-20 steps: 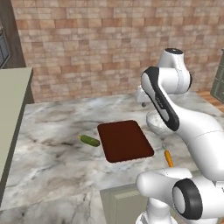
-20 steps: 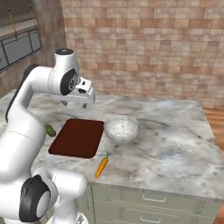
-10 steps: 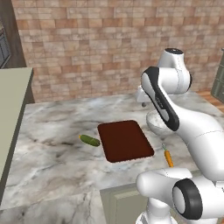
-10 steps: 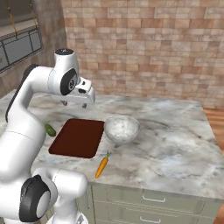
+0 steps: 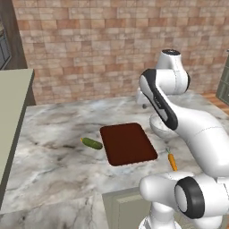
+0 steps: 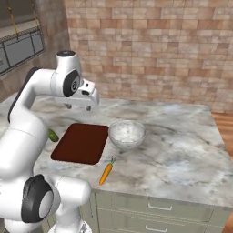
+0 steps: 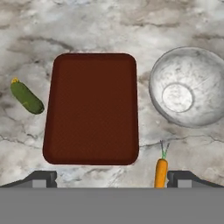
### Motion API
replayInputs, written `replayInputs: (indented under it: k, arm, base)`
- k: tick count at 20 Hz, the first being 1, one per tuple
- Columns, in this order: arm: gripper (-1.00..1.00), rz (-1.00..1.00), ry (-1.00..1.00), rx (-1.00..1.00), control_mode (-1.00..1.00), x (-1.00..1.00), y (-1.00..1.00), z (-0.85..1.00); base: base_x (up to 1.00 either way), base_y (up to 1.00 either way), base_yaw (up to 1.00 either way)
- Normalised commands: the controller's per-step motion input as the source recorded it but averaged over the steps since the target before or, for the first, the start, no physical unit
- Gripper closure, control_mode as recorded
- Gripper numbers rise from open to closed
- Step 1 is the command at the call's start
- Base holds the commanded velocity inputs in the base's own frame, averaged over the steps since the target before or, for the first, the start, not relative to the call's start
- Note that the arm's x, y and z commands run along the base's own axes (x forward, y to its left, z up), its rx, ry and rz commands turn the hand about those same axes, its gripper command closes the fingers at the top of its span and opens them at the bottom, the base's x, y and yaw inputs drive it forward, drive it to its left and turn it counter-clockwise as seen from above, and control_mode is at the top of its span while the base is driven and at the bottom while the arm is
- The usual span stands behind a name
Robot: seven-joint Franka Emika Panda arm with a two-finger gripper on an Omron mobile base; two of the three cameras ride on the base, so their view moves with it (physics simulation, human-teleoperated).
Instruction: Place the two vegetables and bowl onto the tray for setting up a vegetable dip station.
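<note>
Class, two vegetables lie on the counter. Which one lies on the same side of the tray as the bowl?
The carrot: orange, near the bowl. The green cucumber lies across the tray.

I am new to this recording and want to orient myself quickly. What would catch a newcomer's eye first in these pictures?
The dark reddish-brown tray lies bare in the middle of the marble counter. Around it, all apart from it, lie a green cucumber on one side, a silvery bowl on the other, and an orange carrot near the front edge. The open gripper hangs above.
</note>
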Motion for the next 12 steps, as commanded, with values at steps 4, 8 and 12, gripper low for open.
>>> replayInputs:
  k: [4,8,12]
  arm:
    - [-1.0,0.0,0.1,-0.05,-1.0,0.36,0.0,-0.05]
    - [-1.0,0.0,0.17,-0.02,-1.0,0.33,-0.04,-0.09]
    - [-1.0,0.0,0.18,0.0,-1.0,0.27,-0.22,-0.16]
  base:
    - [0.0,0.0,0.0]
    - [0.0,0.0,0.0]
    - [0.0,0.0,0.0]
